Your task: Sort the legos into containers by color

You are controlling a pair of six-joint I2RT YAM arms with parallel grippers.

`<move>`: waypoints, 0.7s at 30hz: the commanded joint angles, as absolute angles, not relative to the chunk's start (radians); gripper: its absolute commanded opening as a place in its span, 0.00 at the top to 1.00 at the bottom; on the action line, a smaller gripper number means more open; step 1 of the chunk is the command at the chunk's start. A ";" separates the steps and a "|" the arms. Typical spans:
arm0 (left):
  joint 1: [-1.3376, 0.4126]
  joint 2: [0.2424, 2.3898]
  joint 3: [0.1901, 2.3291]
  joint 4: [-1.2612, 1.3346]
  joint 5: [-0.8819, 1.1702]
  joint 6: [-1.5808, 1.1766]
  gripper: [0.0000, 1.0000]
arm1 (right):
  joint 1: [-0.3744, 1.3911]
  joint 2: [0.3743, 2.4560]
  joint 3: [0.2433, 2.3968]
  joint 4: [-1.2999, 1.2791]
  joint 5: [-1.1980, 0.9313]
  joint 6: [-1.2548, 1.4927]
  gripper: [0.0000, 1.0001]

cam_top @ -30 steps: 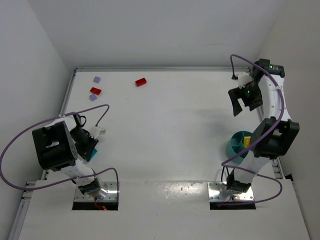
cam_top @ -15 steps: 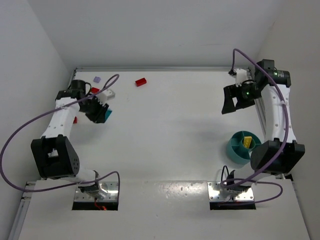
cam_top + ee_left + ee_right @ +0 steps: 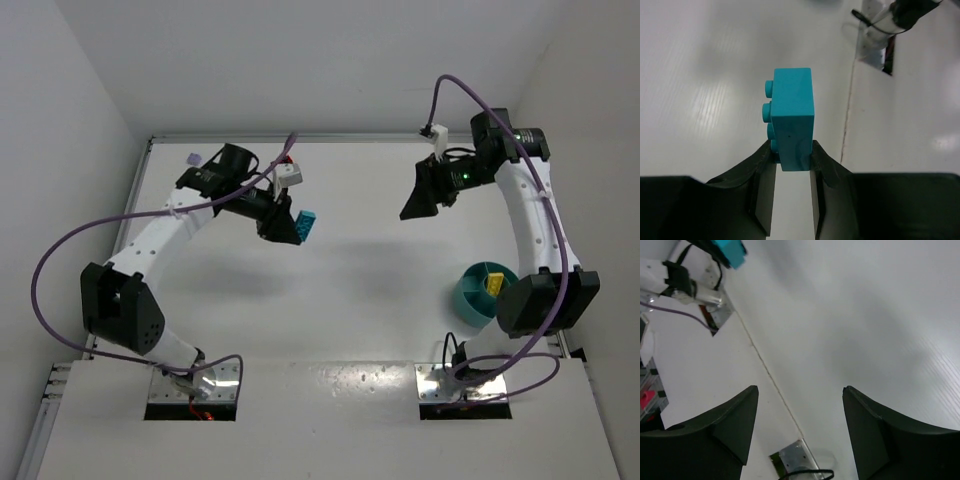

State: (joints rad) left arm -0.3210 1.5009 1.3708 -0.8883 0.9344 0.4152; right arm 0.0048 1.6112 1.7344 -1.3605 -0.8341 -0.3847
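My left gripper [image 3: 296, 228] is shut on a cyan lego [image 3: 306, 226] and holds it in the air over the middle-left of the table. In the left wrist view the cyan lego [image 3: 792, 117] stands upright, pinched at its lower end between my fingers [image 3: 762, 172]. My right gripper [image 3: 412, 203] is open and empty, raised over the back right; its fingertips [image 3: 742, 415] stand wide apart. The round teal dish [image 3: 470, 298] sits at the right edge with a yellow lego [image 3: 493, 283] inside. A pale lilac lego [image 3: 192, 158] lies at the back left. A red lego just peeks out behind my left gripper.
White walls close the table at the back and both sides. The right arm's lower links stand beside the dish. The right wrist view shows the cyan lego [image 3: 729, 250] at its top left and a base plate [image 3: 795, 460] at the near edge.
My left arm swung from the near left up and right to mid-table, carrying the cyan lego. My right gripper moved left, away from the back right corner. The arm now hides most of the red legos.
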 commanded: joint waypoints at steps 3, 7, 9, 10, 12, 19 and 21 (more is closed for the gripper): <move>-0.374 1.586 1.485 -0.796 1.222 0.224 0.90 | 0.093 1.595 1.763 -1.381 -1.045 -0.465 0.32; -0.428 1.641 1.563 -0.785 1.269 0.150 0.91 | 0.172 1.632 1.782 -1.364 -1.055 -0.425 0.33; -0.469 1.652 1.586 -0.772 1.243 0.137 0.91 | 0.212 1.657 1.801 -1.322 -1.055 -0.365 0.33; -0.483 1.652 1.595 -0.740 1.224 0.120 0.91 | 0.222 1.657 1.815 -1.307 -1.055 -0.344 0.32; -0.518 1.640 1.576 -0.691 1.194 0.068 0.91 | 0.247 1.681 1.824 -1.270 -1.068 -0.295 0.31; -0.572 1.614 1.552 -0.591 1.152 -0.003 0.91 | 0.297 1.723 1.867 -1.238 -1.077 -0.265 0.31; -0.583 1.605 1.552 -0.572 1.143 -0.014 0.91 | 0.317 1.732 1.878 -1.238 -1.077 -0.265 0.32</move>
